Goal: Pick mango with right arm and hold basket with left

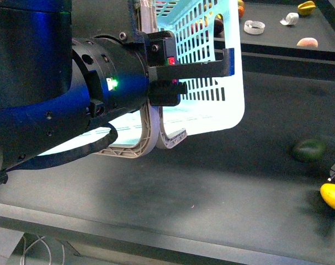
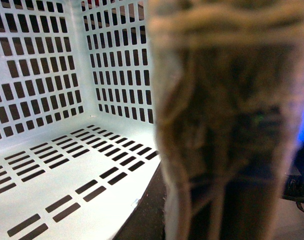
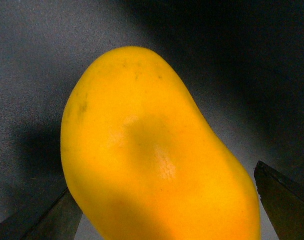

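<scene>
The light-blue slotted basket (image 1: 211, 83) hangs tilted above the dark table, its grey-brown hoop handles (image 1: 148, 141) drooping below my left gripper (image 1: 175, 80), which is shut on the basket at its rim by the handles. In the left wrist view the basket's inside (image 2: 66, 100) fills the left and a blurred handle (image 2: 222, 125) blocks the right. The yellow mango (image 1: 333, 194) lies on the table at the far right edge. In the right wrist view the mango (image 3: 152, 160) sits between the dark fingers (image 3: 284, 200) of my right gripper (image 3: 164, 215), their tips touching it at both sides.
A dark green oval fruit (image 1: 309, 149) lies just beyond the mango. On the back strip sit a white tape roll (image 1: 254, 26), a peach-coloured fruit (image 1: 307, 42) and a yellow item (image 1: 306, 8). Fruits (image 1: 217, 25) show through the basket's slots. The table's front edge (image 1: 156, 229) runs near me.
</scene>
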Action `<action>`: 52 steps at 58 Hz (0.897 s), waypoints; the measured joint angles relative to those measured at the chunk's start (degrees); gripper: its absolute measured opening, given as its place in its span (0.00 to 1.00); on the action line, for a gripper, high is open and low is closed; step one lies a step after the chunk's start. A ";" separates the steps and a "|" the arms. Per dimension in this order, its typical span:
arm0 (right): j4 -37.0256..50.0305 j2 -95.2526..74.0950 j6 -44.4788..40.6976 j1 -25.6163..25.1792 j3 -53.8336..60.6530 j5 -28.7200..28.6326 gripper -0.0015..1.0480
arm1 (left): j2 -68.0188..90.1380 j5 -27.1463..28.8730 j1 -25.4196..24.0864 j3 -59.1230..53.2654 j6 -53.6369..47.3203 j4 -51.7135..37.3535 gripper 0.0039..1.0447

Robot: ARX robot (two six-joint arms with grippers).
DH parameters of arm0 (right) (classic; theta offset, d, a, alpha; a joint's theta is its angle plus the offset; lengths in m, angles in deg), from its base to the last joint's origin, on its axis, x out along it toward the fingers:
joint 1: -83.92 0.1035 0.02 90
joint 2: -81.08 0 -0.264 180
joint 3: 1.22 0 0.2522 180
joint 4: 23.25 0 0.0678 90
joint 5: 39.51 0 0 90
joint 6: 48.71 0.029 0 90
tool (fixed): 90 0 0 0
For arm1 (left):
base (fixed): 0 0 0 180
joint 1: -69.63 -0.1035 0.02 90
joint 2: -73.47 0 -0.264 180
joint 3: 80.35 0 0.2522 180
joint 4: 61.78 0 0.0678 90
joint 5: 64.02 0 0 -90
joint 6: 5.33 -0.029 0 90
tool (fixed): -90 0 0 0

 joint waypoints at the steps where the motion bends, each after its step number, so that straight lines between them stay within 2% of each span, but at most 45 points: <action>1: 0.00 -0.07 0.00 -0.02 -0.02 0.07 0.92 | 0.00 0.02 0.00 0.00 0.00 0.00 0.04; 8: 0.02 -0.11 0.02 -0.13 -0.11 0.20 0.92 | 0.00 0.00 0.00 0.00 0.00 0.00 0.04; 21: 0.50 -0.39 0.07 -0.79 -0.33 0.92 0.69 | 0.00 0.02 0.00 0.00 0.00 0.00 0.04; 24: 0.50 -0.39 0.07 -0.98 -0.33 0.68 0.66 | 0.00 0.00 0.00 0.00 0.00 0.00 0.04; 35: 1.60 -0.11 1.92 -1.27 0.52 -0.90 0.65 | 0.00 0.02 0.00 0.00 0.00 0.00 0.04; 52: 8.33 7.32 13.62 -1.40 9.44 -8.68 0.64 | 0.00 0.00 0.00 0.00 0.00 0.00 0.04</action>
